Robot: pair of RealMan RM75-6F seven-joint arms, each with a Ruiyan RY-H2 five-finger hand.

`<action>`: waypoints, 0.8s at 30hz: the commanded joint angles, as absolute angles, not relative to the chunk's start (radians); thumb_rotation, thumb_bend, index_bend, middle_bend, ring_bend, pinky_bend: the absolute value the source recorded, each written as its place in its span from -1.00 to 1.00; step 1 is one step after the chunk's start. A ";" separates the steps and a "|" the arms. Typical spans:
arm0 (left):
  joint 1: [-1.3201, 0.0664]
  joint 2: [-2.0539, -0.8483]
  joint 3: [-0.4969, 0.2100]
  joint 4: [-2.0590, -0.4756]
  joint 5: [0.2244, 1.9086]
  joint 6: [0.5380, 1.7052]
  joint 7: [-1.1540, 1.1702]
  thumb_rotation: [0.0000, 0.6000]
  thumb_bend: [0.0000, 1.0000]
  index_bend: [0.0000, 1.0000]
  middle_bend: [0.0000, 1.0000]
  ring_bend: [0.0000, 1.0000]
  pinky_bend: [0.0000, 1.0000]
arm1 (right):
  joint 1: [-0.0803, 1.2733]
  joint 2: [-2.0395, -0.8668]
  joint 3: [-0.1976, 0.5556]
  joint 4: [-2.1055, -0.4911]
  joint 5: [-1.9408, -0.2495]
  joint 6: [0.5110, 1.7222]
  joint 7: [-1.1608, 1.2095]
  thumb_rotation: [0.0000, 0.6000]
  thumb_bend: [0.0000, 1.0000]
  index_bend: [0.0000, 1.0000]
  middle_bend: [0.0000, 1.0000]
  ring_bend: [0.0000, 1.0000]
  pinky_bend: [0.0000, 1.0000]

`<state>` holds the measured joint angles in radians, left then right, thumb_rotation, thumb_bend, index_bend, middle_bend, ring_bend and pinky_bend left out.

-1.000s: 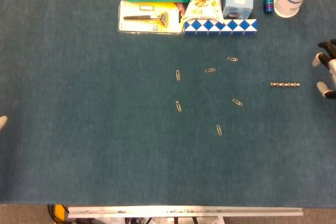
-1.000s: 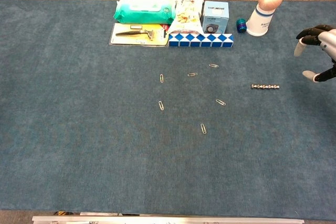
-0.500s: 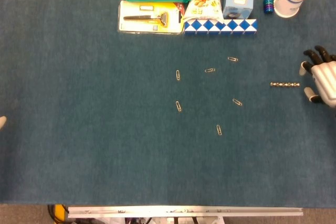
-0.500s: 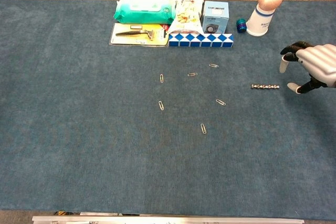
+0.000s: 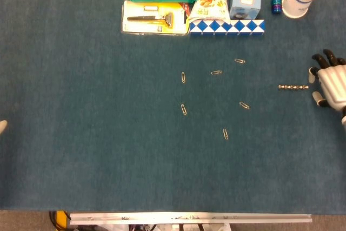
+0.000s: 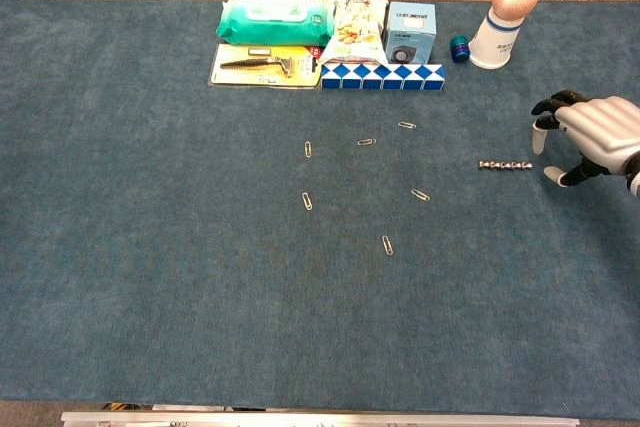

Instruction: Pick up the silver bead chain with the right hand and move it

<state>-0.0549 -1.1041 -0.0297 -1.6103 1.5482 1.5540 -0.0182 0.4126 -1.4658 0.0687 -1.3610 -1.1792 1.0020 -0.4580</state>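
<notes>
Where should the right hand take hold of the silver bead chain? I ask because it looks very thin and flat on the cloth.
Probably its right end, coming from the right: the silver bead chain lies straight, pointing at the right hand, whose fingers are spread just beside that end. A thumb-and-finger pinch seems best.

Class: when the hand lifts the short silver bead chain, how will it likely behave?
The short silver bead chain is made of separate linked beads, so it will probably droop limply. It lies low on the blue cloth, so pinching may be fiddly. The right hand is beside it, apart.
</notes>
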 commanded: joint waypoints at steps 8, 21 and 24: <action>-0.054 -1.107 -0.031 -1.605 1.552 1.558 -0.024 1.00 -0.95 -0.35 -0.58 -0.56 -0.12 | 0.429 -1.497 0.063 -1.328 -1.172 0.994 -0.472 1.00 -0.42 -0.05 -0.66 -0.86 -0.52; -0.052 -1.104 -0.029 -1.607 1.556 1.562 -0.031 1.00 -0.95 -0.35 -0.57 -0.55 -0.12 | 0.447 -1.524 0.062 -1.310 -1.160 0.983 -0.487 1.00 -0.35 -0.05 -0.66 -0.86 -0.52; -0.051 -1.102 -0.029 -1.607 1.557 1.562 -0.033 1.00 -0.95 -0.35 -0.57 -0.55 -0.12 | 0.450 -1.527 0.064 -1.308 -1.153 0.982 -0.494 1.00 -0.35 -0.05 -0.66 -0.86 -0.52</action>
